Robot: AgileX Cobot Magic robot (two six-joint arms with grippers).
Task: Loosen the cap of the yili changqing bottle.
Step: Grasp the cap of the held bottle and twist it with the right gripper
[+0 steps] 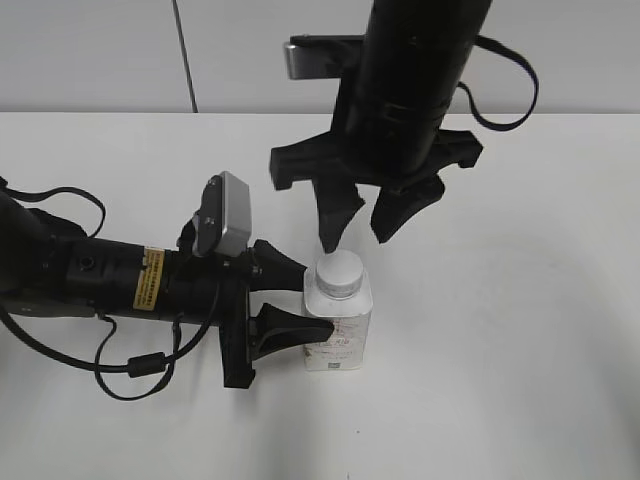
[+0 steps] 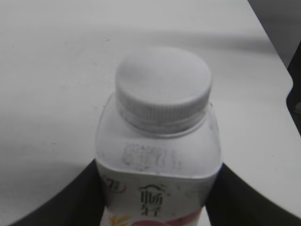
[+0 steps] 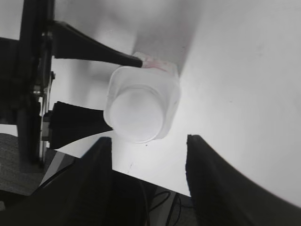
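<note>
White table [image 1: 520, 350]: left hand [image 1: 300, 300] grips bottle [image 1: 338, 325]; right hand [image 1: 358, 228] spread, seemingly above cap [image 1: 338, 272].

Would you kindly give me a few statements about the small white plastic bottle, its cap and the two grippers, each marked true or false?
1. The small squarish white plastic bottle stands upright on the white table. True.
2. The round white screw cap has been taken off and lies beside the bottle. False: it sits on the bottle's neck.
3. The left gripper has a finger on each side of the bottle's body. True.
4. The right gripper is shut on the cap. False: it is open above the cap, not touching it.
5. The bottle's label bears no markings. False: the left wrist view shows dark characters and pink-red marks.
</note>
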